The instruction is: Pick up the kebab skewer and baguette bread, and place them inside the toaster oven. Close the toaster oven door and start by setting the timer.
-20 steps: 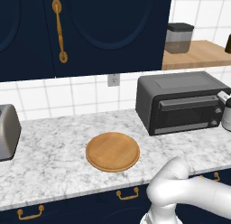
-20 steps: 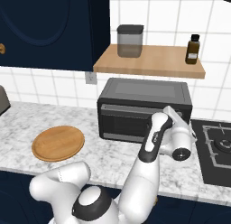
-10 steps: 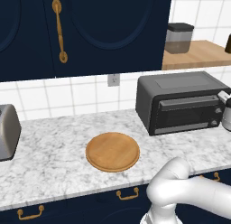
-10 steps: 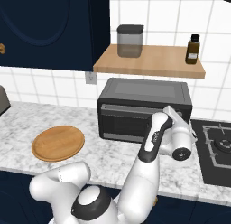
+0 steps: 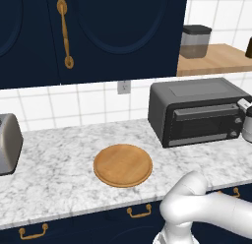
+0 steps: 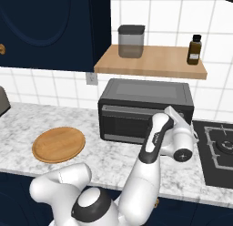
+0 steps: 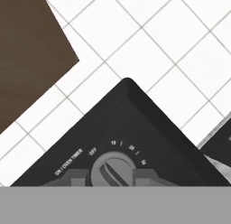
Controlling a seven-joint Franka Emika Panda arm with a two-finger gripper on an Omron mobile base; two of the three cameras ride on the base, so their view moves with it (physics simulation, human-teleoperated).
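The toaster oven stands on the counter against the tiled wall, and its door is closed. My gripper is at the oven's right front, where the knobs are. In the hand view the gripper is shut on the timer knob, with one fingertip touching each side of it. The knob's mark sits near OFF on the dial. The kebab skewer and the baguette bread are out of view.
A bare round wooden plate lies on the marble counter left of the oven. A silver toaster stands at the far left. A wooden shelf above the oven carries a jar and a bottle. A stove lies to the right.
The arm and the oven stay where they were in both base views.
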